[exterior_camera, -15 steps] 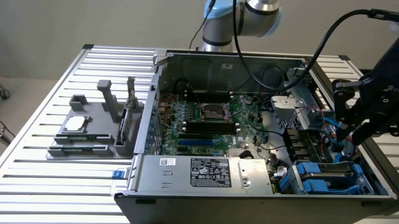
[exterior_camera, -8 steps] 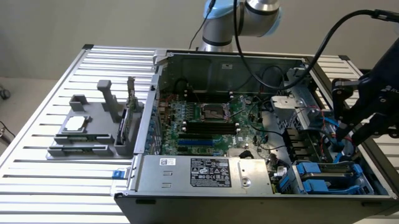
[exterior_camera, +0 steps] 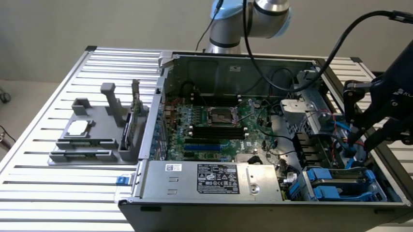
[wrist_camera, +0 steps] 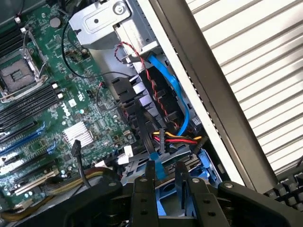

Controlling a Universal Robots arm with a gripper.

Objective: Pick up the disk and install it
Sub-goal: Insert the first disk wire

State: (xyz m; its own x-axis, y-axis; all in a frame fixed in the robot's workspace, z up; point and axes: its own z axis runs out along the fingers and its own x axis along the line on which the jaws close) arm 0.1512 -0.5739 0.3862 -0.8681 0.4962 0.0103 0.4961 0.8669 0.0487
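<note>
Closest to the camera in the exterior view is the big silver metal box with the black-and-white label point(exterior_camera: 213, 179), sitting along the front edge of the open black computer case point(exterior_camera: 258, 215). Right next to it, in the near corner on the exterior view's right, is the disk point(exterior_camera: 341, 181). It's the flat grey drive in the blue plastic carrier bracket, lying down in the drive bay and not held by anything.

The black robot claw point(exterior_camera: 376, 140) hangs just above that bay, close to the case wall. In the wrist view its two fingers point(wrist_camera: 150, 176) stand apart with a gap between them. There's something pinched in there, with the bay and a bit of cable showing through. So it's closed on something near the disk, and I can't say whether it's touching it.

Just past the fingertips there's a bundle of red, yellow and black wires point(wrist_camera: 176, 140) and a flat bright-blue cable point(wrist_camera: 179, 97) running along the case wall.

A bit further in is the green motherboard point(exterior_camera: 213, 128), with its empty square processor socket point(exterior_camera: 218, 115) and black memory slots point(exterior_camera: 218, 131).

Off on the exterior view's left, a grey plastic fixture block point(exterior_camera: 90, 145) sits on the slatted metal table point(exterior_camera: 38, 193), with a small square silver chip point(exterior_camera: 79, 128) resting on it.

Right at the back is the silver and light-blue arm base point(exterior_camera: 248, 19).
</note>
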